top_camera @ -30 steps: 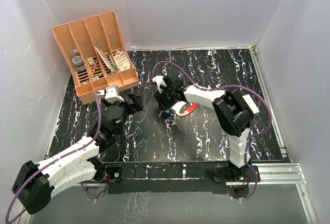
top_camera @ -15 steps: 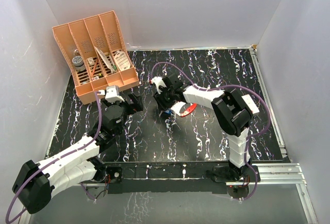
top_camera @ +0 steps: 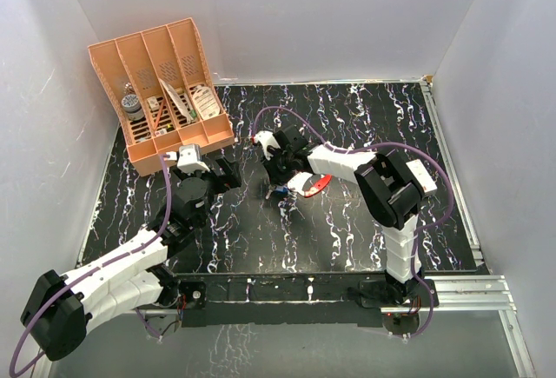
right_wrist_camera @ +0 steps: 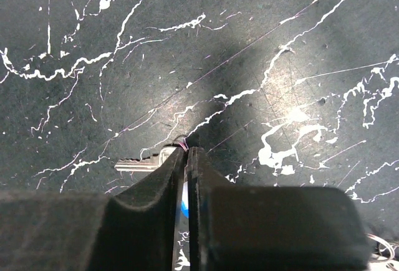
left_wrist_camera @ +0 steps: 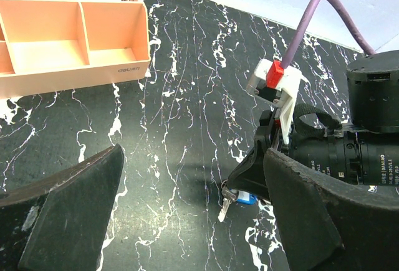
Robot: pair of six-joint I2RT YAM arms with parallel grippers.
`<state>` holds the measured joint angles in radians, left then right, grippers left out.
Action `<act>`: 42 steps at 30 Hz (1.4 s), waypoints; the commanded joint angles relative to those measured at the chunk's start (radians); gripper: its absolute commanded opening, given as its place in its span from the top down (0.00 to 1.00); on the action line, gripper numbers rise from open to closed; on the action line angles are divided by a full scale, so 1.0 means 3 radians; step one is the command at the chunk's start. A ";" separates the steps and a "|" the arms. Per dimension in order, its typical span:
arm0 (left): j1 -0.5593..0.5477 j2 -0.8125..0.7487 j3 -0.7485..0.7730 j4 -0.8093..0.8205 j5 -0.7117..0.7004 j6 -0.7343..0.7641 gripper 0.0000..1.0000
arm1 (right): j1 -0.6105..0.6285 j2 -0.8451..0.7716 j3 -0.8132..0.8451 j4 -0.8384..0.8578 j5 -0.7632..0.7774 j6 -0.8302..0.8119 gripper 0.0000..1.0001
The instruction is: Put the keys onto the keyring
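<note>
Marbled table [top_camera: 347,230], right end effector [right_wrist_camera: 187,154] clamped on key [right_wrist_camera: 140,166], blade flat, pointing toward wide-apart left end effector [left_wrist_camera: 193,159].

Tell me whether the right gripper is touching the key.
Touching. The right wrist view shows the right gripper pinched on the silver head of the key, with the silver blade sticking out to the left.

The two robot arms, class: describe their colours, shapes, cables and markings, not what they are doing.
Both the left arm and right arm have white shells between rounded black joint housings, each trailing a purple cable. The left gripper and right gripper have black, wedge-shaped fingers. The right wrist carries a white bracket with a red block and white lettering on its black cylinder.
</note>
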<state>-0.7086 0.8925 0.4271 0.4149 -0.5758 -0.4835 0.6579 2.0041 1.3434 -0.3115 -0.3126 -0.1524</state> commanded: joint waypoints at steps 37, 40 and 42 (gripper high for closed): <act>0.0402 0.0250 -0.0537 0.2098 0.1341 -0.0505 0.08 | -0.0015 -0.2121 -0.1571 0.2507 -0.0055 0.1285 1.00; 0.0442 0.0305 -0.0483 0.2145 0.1475 -0.0478 0.10 | -0.0015 -0.2141 -0.1538 0.2502 -0.0142 0.1305 1.00; 0.0477 0.0319 -0.0422 0.2080 0.1589 -0.0423 0.12 | -0.0017 -0.2158 -0.1518 0.2472 -0.0203 0.1290 1.00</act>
<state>-0.5858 0.9855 0.2592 0.9787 -0.1860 -0.6182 0.6579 1.3895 0.8688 0.3588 -0.3275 0.2199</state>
